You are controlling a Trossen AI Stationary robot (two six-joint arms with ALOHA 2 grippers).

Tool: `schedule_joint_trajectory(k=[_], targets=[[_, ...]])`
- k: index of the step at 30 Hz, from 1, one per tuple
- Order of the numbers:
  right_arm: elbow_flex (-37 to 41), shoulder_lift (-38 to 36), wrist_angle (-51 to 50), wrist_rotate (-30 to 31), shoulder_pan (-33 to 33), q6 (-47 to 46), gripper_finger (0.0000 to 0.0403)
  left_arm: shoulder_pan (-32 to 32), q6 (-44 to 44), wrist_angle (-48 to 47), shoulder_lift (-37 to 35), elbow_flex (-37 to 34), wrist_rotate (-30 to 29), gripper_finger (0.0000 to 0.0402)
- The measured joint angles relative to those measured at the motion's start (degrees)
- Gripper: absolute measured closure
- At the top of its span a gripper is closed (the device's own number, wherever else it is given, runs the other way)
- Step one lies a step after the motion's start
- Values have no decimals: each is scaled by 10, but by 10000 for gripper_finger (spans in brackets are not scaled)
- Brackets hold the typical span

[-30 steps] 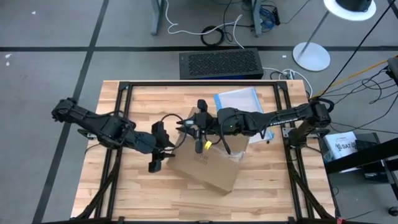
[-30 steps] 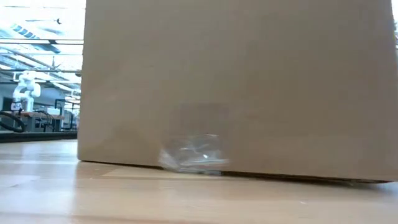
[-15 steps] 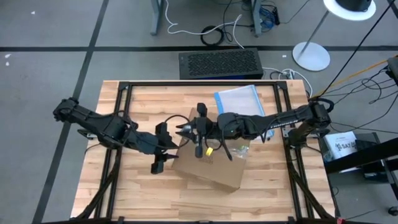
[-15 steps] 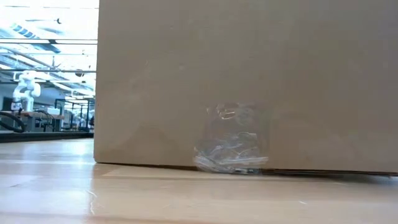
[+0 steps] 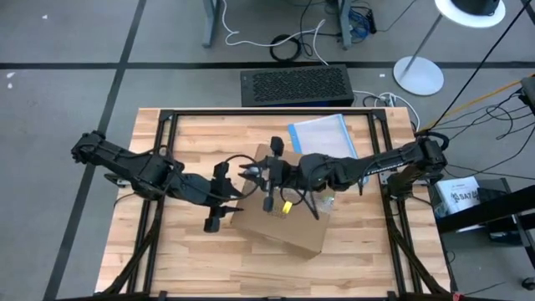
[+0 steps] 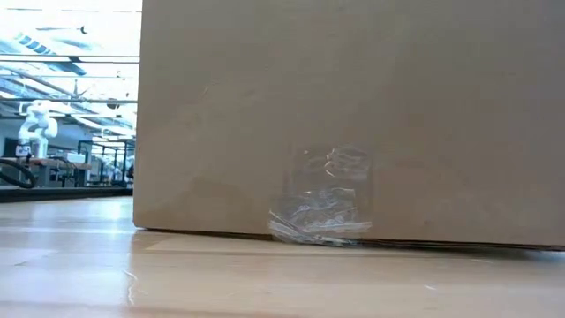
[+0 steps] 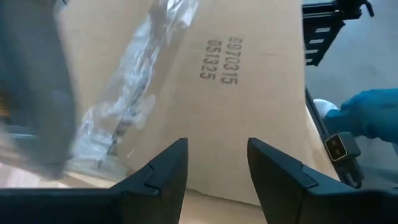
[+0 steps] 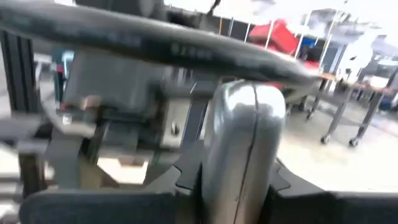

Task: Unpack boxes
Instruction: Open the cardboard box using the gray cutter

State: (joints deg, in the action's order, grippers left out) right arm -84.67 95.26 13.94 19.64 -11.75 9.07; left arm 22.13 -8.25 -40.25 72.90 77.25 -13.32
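Cutting job here: right pincer [image 5: 266,199] grips a silver-handled tool [image 8: 239,146] over the brown taped cardboard box [image 5: 288,219]. Left pincer [image 7: 216,163] hangs half-open, empty, beside it. Better keep strokes shallow along the tape.

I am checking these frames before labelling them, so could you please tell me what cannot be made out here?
- Box contents: hidden in every view; in the high view both arms lie over its top.
- Far side of the table: low view, blocked by the box wall.
- Right tool: right wrist view, shut on a blurred grey handle; what the handle's far end does is not visible.
- Left tool: open and empty before the box wall; contact with it is unclear.
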Motion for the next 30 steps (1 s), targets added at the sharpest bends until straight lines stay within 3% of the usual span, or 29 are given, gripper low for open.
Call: schedule_joint_trajectory(k=[4,8,19,26,30], targets=[[0,0,17,5,0,6,334,-14,0,-7,6,1,21,231],[0,-2,-23,55,-8,7,334,-20,2,-15,13,1,26,231],[-2,-73,-176,264,-117,4,334,-76,112,5,13,1,27,231],[-2,-76,-247,353,-183,-79,335,-152,190,58,13,2,110,231],[-2,-75,-277,406,-202,-124,335,-208,202,58,34,2,188,231]])
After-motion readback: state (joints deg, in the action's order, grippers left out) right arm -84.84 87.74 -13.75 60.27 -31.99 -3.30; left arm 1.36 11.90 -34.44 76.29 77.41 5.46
